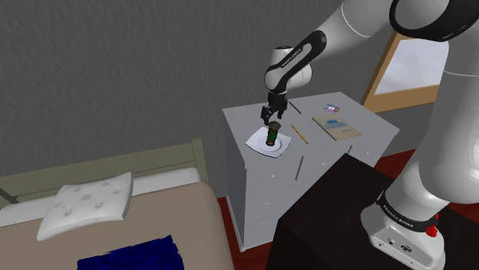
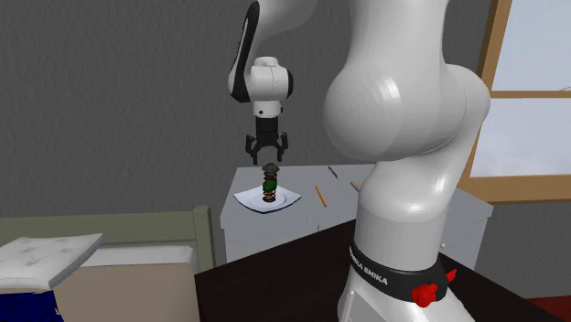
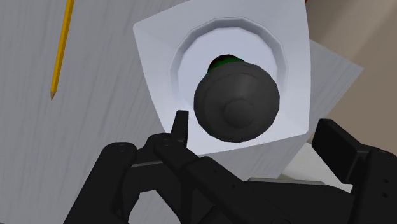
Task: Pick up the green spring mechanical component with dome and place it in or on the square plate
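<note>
The spring component (image 1: 272, 138) stands upright in the middle of the white square plate (image 1: 256, 146) on the dresser top. It has a dark dome on top and a green band lower down. My gripper (image 1: 273, 119) hangs just above it, open and apart from it. The second exterior view has the gripper (image 2: 267, 157) spread over the component (image 2: 270, 185) on the plate (image 2: 291, 199). Looking along the gripper (image 3: 257, 137), the dome (image 3: 236, 105) sits in the plate's round well (image 3: 159, 51), and neither finger touches it.
A yellow pencil (image 1: 299, 134) lies on the grey dresser (image 1: 261, 192) beside the plate. Further along are a book (image 1: 336, 126) and a disc (image 1: 331, 108). A bed with a pillow (image 1: 84, 203) lies at the shoulder view's left. A dark stand (image 1: 330, 215) carries the arm.
</note>
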Controlling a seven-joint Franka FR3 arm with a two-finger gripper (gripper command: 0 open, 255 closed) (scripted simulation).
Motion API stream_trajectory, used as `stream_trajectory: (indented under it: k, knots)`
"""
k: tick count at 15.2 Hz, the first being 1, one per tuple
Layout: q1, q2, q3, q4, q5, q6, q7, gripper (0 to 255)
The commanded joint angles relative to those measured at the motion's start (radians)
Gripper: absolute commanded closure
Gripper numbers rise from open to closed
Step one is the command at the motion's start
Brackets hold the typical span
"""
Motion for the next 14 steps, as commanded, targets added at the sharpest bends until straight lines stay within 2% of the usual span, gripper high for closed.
stream_trajectory:
  k: [1, 2, 6, 14]
  knots:
    - [0.000, 0.000, 0.000, 0.000, 0.000, 0.000, 0.000, 0]
    - [0.000, 0.000, 0.000, 0.000, 0.000, 0.000, 0.000, 0]
    - [0.010, -0.091, -0.014, 0.023, -0.035, -0.111, 0.024, 0]
    - [0.010, -0.091, -0.014, 0.023, -0.035, -0.111, 0.024, 0]
